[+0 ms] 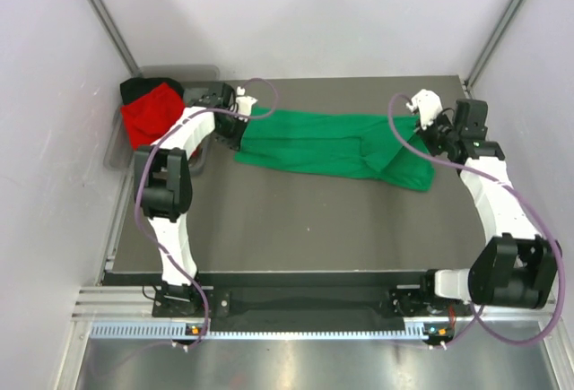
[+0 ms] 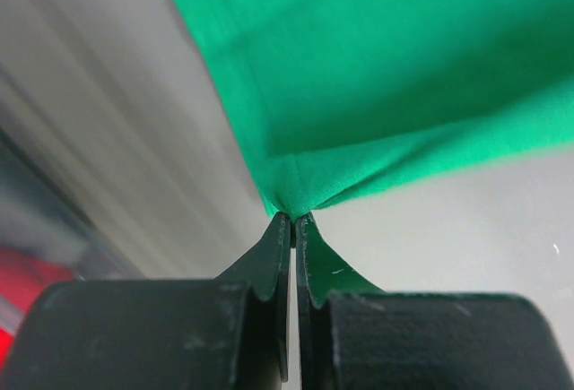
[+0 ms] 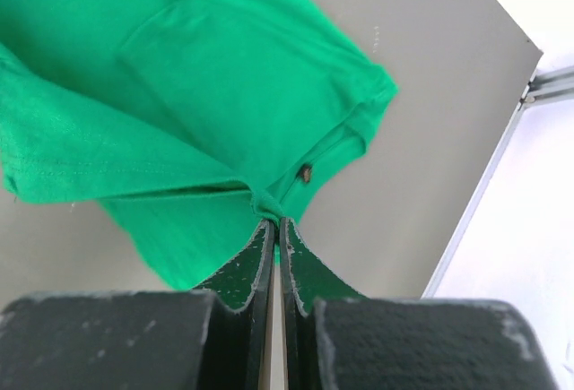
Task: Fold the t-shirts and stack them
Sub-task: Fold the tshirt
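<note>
The bright green t-shirt [image 1: 327,143] is stretched between my two grippers across the far part of the table. My left gripper [image 1: 244,112] is shut on its left end; the left wrist view shows the cloth [image 2: 377,85] pinched at the fingertips [image 2: 293,220]. My right gripper [image 1: 421,121] is shut on its right end; the right wrist view shows the shirt [image 3: 179,94] with collar and label, bunched at the tips [image 3: 275,222]. The red t-shirt [image 1: 151,114] lies on the black t-shirt [image 1: 136,88] in the bin at far left.
The grey plastic bin [image 1: 121,143] stands at the table's far left corner, beside my left arm. The dark table top [image 1: 314,229] ends at a metal rail on the right [image 3: 538,85]. White walls close in the back and sides.
</note>
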